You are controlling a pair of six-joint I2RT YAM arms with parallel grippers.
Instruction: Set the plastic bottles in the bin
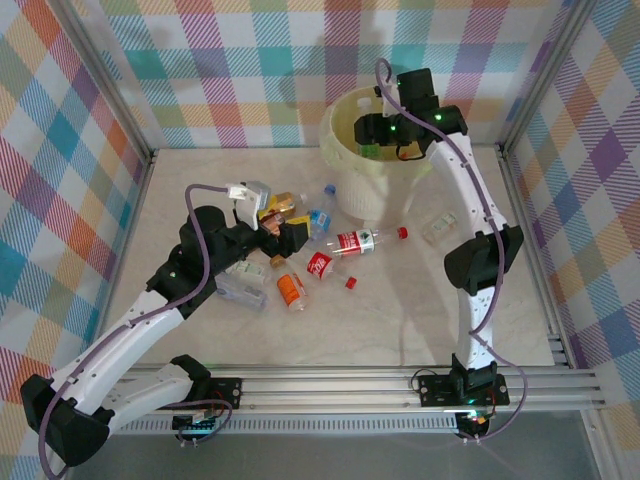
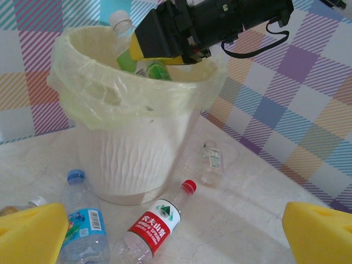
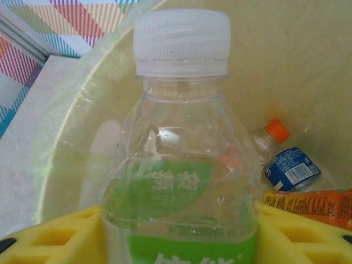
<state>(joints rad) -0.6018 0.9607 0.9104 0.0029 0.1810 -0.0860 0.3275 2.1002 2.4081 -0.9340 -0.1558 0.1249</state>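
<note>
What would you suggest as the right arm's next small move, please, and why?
Probably keep opening the right hand to let go of the green-labelled bottle. The hand is already opening, and the bottle sits in the mouth of the bin, with the inner wall behind it and other bottles lying below, so it should fall inside.
</note>
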